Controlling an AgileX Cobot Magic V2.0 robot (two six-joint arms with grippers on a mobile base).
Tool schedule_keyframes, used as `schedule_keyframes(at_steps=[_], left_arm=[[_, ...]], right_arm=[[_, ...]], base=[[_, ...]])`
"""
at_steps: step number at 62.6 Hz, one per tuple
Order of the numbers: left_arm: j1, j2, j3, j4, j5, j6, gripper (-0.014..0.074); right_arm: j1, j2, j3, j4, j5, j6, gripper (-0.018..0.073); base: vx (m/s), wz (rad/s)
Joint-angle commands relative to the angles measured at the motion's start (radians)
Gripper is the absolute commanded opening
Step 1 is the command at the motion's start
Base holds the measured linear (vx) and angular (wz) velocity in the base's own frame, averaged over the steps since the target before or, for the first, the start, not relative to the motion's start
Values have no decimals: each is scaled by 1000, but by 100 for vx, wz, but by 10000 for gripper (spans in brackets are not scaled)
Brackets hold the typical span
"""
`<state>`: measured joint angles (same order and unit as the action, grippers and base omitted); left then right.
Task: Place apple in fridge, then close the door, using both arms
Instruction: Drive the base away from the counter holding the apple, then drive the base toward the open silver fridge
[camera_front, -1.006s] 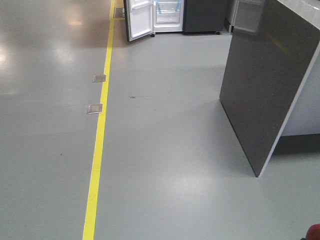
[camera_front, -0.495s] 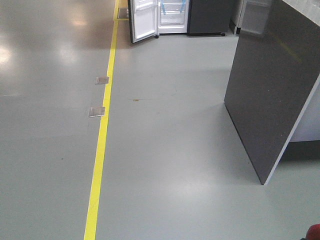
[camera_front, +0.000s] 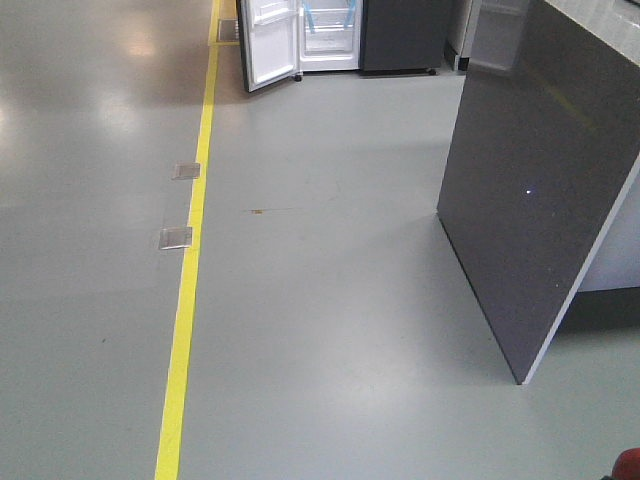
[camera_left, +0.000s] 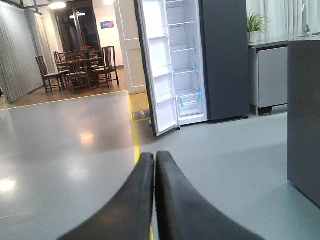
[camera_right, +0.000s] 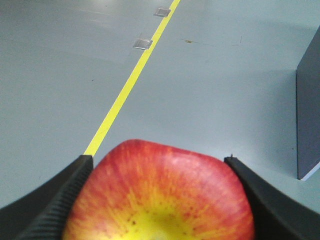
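- The right end effector (camera_right: 158, 167) is clamped on the apple (camera_right: 160, 200), pressing both its sides.
- The left end effector (camera_left: 154, 167) is pinched fully together and holds nothing.
- The fridge (camera_left: 222, 60) stands well off across the floor (camera_front: 330, 300), with its door (camera_left: 162, 80) open.
- The apple is in hand. Approaching, shelving and closing the door are left to do.
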<state>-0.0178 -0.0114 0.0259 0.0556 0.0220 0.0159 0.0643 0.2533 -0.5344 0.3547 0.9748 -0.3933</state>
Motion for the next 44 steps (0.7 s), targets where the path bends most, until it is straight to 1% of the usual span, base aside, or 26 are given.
schedule_keyframes(at_steps=[1, 44], left_arm=[[-2, -15, 22, -5, -75, -4, -6], [-2, -15, 22, -5, -75, -4, -6]], right_arm=[[-3, 13, -27, 25, -67, -4, 356], [-3, 13, -27, 25, -67, -4, 356]], base=[[16, -6], [19, -5]])
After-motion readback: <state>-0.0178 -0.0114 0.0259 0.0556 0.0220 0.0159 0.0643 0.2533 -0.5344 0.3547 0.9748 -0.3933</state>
